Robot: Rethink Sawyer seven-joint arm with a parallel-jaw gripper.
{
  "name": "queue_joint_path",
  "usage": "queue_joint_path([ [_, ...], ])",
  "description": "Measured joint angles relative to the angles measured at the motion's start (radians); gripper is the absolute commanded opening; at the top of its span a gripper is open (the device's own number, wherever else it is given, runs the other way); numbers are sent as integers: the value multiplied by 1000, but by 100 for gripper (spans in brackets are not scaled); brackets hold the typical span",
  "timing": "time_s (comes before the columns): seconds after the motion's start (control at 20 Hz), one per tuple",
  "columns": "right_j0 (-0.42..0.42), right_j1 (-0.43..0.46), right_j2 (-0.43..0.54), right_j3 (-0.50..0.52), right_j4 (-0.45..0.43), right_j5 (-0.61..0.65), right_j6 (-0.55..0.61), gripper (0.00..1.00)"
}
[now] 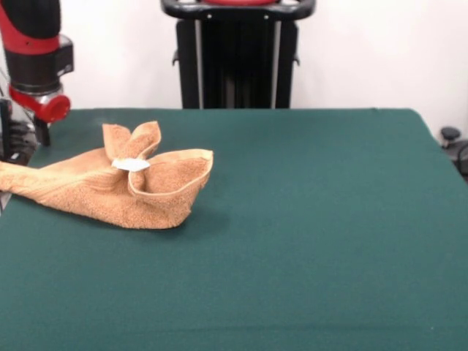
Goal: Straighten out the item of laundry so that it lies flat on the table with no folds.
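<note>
The item of laundry [121, 183], an orange-tan terry towel, lies bunched on the left part of the green table [307, 219]. It is folded over itself, with two ends standing up at the back and a white label [131, 164] in the middle. Its long left end runs out past the picture's left edge. The red and black arm [33, 58] hangs at the top left, above that end. Only a dark part of the gripper [4, 157] shows at the left edge, just above the towel's left end, and most of it is cut off.
A black pedestal [238, 55] stands behind the table's far edge at the centre. A small dark object [450, 135] sits beyond the table's right corner. The table's far edge runs across just behind the towel.
</note>
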Motion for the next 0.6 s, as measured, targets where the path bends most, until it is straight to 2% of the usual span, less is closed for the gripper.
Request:
queue_joint_path([
  [0.3, 0, -3, 0, -48, 17, 0, 0, 0],
  [0.35, 0, -7, 0, -58, 22, 0, 0, 100],
  [0.6, 0, -9, 0, -61, 30, 0, 0, 100],
])
